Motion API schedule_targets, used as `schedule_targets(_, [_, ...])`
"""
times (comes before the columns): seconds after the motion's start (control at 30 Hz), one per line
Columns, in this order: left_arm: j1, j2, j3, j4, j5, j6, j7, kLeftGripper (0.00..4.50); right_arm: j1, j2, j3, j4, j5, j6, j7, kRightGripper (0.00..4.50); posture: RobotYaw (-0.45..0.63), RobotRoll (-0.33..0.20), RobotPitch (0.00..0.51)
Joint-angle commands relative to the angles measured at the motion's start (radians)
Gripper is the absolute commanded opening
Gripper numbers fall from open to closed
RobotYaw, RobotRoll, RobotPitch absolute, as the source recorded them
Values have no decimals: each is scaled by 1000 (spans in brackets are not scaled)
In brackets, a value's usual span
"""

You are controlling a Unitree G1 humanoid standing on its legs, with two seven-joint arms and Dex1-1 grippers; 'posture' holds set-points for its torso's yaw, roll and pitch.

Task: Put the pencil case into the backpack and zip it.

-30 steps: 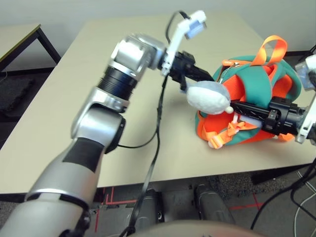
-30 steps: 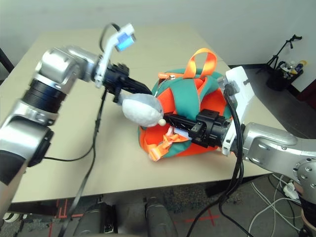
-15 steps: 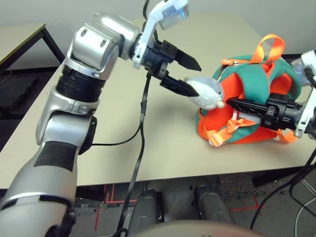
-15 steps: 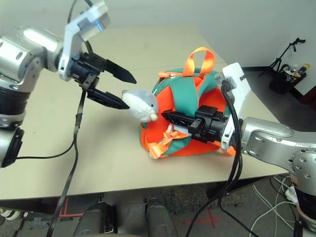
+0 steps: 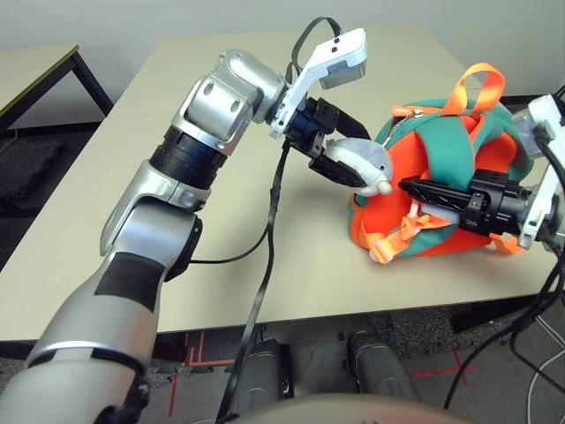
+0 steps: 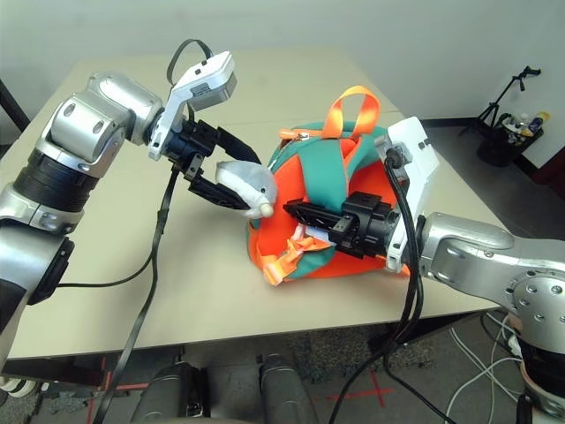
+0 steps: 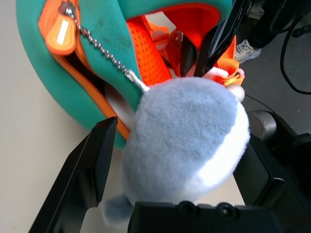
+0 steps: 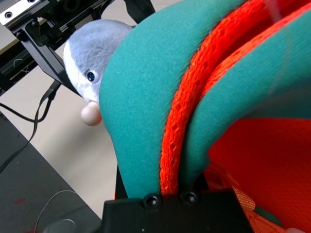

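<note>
Left wrist view, backpack (image 7: 92,53) zipper open, contents unclear

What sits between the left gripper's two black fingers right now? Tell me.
The grey-and-white plush dolphin sits between the open left gripper's fingers, seen in the left wrist view, hanging by a bead chain from the teal-and-orange fabric backpack.

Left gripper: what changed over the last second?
The left gripper let go of the plush dolphin, backed off, then returned with its jaws open on either side of it. The right gripper stayed shut at the backpack.
</note>
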Motion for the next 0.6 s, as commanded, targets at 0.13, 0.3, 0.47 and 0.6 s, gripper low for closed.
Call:
schedule_targets(0.13, [20,25,25,-39,-18,57,1,4500,-4,14,-9,-29,22,-10,14,90,-138,0,26])
schedule_targets(0.3, [41,58,27,-89,-27,101,-1,4500,-20,12,1,-13,7,-3,32,90,-118,0,29])
schedule_targets(0.47, [64,46,26,-124,-34,110,19,4500,-35,15,11,-6,4,1,37,90,-117,0,31])
schedule_targets(0.6, [73,36,19,-122,-37,106,27,4500,-42,19,18,-5,2,1,35,90,-125,0,32])
